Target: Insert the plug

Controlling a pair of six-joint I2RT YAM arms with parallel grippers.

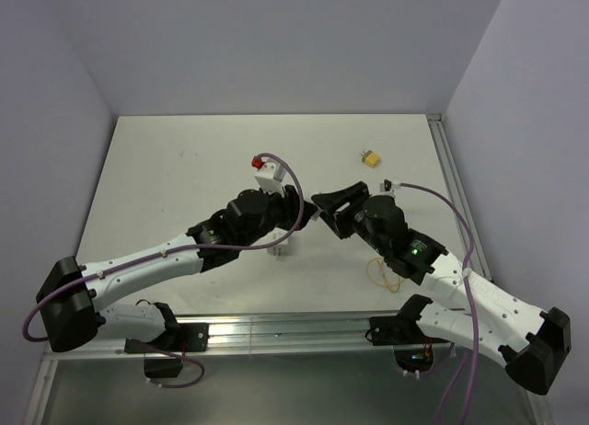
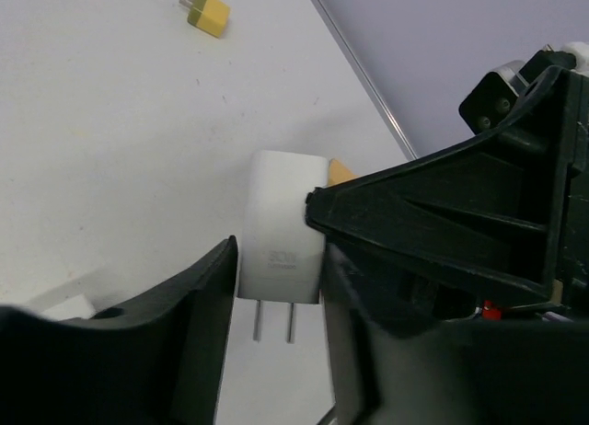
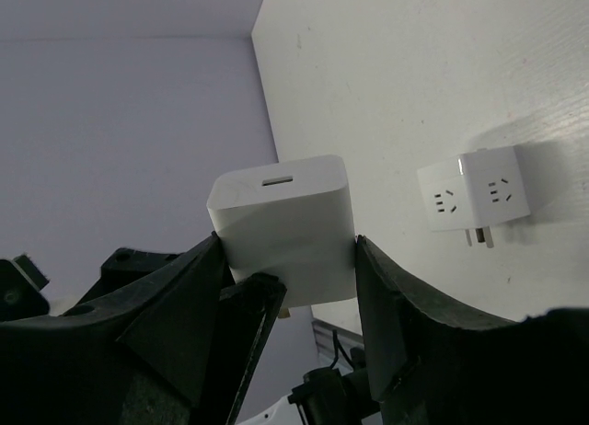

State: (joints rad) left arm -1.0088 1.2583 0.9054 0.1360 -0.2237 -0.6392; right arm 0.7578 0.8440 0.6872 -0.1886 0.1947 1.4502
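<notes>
The plug [image 1: 370, 158], a small yellow block with two metal prongs at one end, lies on its side on the far right part of the surface [image 1: 184, 167], well apart from both grippers. Nearer the arms, above the middle of the surface, the two grippers meet tip to tip around a white charger [image 3: 285, 223]. The right gripper [image 3: 290, 269] is closed on the charger body, one finger against each side, with the face bearing a slot-shaped port turned toward the right wrist camera. The left gripper [image 2: 279, 287] comes from the opposite side. Its fingers, roughly half closed, flank the charger's other end, where two prongs project toward the left wrist camera. Whether these fingers press on the charger or stand just clear of it cannot be told. In the left wrist view one finger of the right gripper crosses in from the right and touches the charger's side. A white adapter [image 3: 479, 200], with socket holes on its faces and prongs of its own, lies on the surface below the grippers. A yellow wire loop [image 1: 382, 273] lies on the surface beside the right arm, close to the near edge.
</notes>
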